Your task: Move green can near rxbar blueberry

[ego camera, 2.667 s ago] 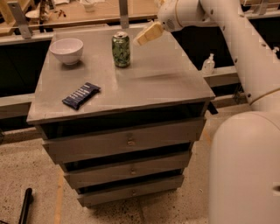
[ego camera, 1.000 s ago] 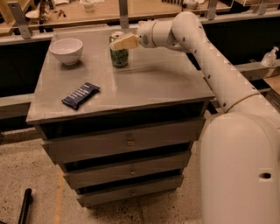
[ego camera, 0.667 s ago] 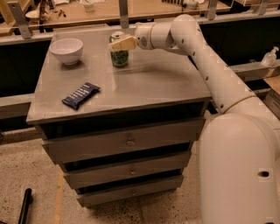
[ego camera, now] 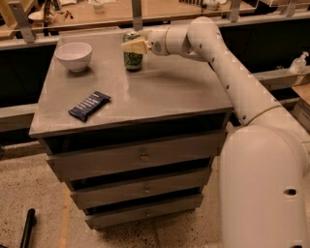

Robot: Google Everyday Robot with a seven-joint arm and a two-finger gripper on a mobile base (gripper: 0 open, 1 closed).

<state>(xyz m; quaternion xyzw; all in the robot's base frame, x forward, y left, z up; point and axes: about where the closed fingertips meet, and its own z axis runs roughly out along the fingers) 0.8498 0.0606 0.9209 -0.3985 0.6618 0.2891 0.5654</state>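
Note:
The green can [ego camera: 131, 59] stands upright at the back middle of the grey tabletop [ego camera: 164, 92]. My gripper [ego camera: 135, 45] reaches in from the right and sits at the can's upper part, covering its top. The can rests on the table. The rxbar blueberry [ego camera: 89, 105], a flat dark navy bar, lies at the front left of the tabletop, well apart from the can and the gripper.
A white bowl [ego camera: 73, 55] stands at the back left of the tabletop, left of the can. The table is a drawer cabinet [ego camera: 140, 160] with three drawers. A wooden bench [ego camera: 160, 9] runs behind it. My white arm [ego camera: 232, 72] spans the right side.
The gripper has moved left from the table's right side onto the can's top. Over the last second it has barely shifted. The can has shifted slightly; the bar and bowl have not moved.

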